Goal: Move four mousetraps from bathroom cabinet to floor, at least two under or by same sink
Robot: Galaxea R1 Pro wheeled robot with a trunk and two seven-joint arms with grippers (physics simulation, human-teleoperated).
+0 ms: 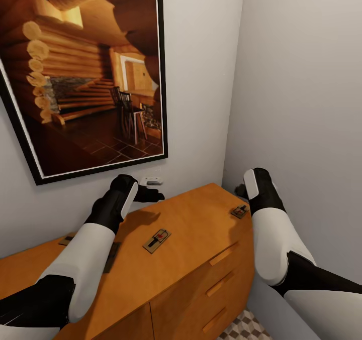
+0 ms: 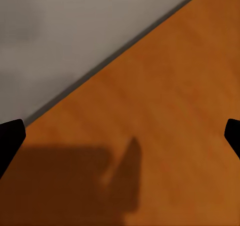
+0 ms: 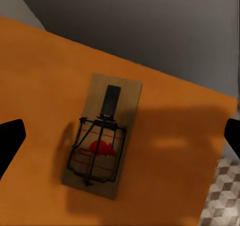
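My right gripper hangs w/ jaws spread wide over a mousetrap lying flat on the cabinet top, near its far right corner. Left gripper also wide, nothing between jaws, over bare top by the wall. Another trap sits mid-top. Trap prob light, stiff wood base, thin & low. Wire bits look fiddly, so I'd pinch across the long edges of the base.
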